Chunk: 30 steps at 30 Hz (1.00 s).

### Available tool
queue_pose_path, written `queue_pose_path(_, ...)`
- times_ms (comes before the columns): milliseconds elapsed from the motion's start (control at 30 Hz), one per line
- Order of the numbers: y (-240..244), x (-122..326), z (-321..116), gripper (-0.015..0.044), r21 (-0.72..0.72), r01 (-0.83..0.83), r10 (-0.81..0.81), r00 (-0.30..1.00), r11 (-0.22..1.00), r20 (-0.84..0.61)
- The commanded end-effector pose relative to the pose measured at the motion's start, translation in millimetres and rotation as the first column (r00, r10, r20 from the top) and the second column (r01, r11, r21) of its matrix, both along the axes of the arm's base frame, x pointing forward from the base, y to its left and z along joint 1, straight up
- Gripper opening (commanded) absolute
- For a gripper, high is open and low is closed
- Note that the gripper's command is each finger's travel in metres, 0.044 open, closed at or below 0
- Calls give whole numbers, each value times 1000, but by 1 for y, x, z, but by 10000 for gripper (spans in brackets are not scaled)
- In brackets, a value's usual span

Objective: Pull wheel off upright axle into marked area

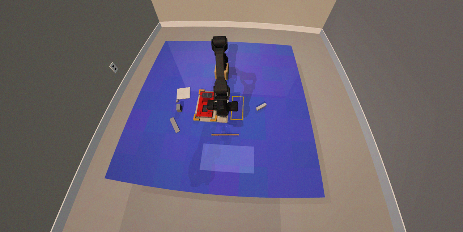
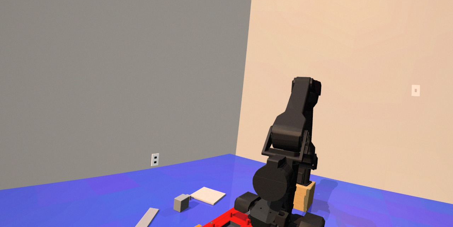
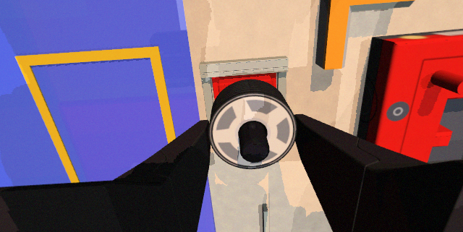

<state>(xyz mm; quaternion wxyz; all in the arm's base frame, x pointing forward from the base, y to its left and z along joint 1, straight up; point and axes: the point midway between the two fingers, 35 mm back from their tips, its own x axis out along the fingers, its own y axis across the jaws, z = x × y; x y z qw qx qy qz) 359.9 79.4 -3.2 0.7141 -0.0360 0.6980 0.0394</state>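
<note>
Gripping the wheel (image 3: 225, 131) from both sides, the pincer (image 3: 251, 126) is clamped on it! Right between the fingertips sits that pale-faced, dark-rimmed wheel, the dark axle (image 3: 254, 142) poking through its middle. It's over the beige board (image 3: 246, 19), outside the yellow outline (image 1: 243, 107) (image 3: 164, 105), which lies just beside the board on the blue surface (image 1: 275, 152) (image 2: 104, 200) (image 3: 90, 15).
</note>
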Motion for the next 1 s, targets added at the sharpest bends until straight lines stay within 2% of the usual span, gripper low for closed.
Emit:
queue_pose_path(0, 0, 0, 1, 0, 0, 0, 0, 1000, 1000, -1)
queue_pose_path(967, 0, 0, 11, 0, 1, 0, 0, 1000, 1000, 1)
